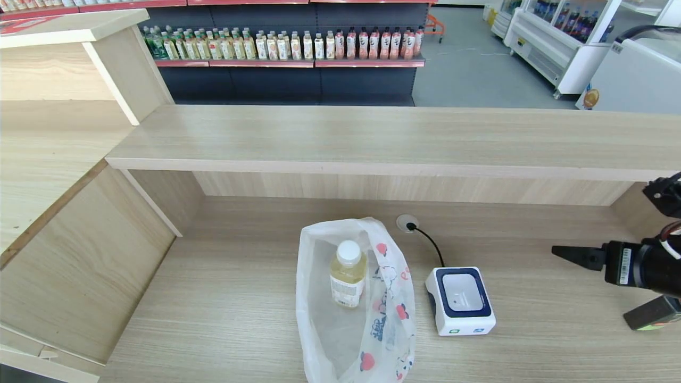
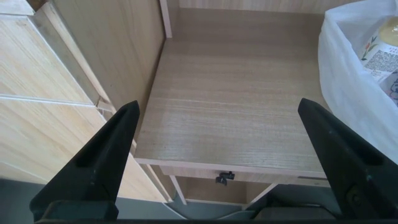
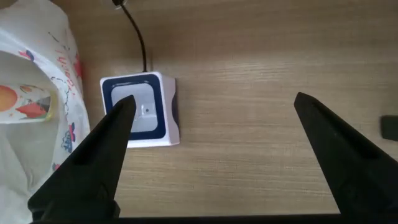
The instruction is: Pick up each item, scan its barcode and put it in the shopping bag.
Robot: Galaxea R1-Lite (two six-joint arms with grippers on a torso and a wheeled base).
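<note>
White-capped pale-yellow plastic bottle (image 1: 348, 274) sits inside printed white plastic shopping bag (image 1: 309, 298) (mouth open for loading), just beside white-and-blue box scanner (image 1: 460, 300). Right gripper (image 3: 214, 99) spread wide, empty, near scanner; left gripper (image 2: 217, 104) likewise.

The pale wooden bench (image 1: 532, 340) holds a white shopping bag (image 1: 315, 298) and a white barcode scanner (image 1: 460, 300). The scanner sits between the bag and the right gripper (image 3: 214, 102). Its black cable (image 1: 432, 246) lies on the bench.
</note>
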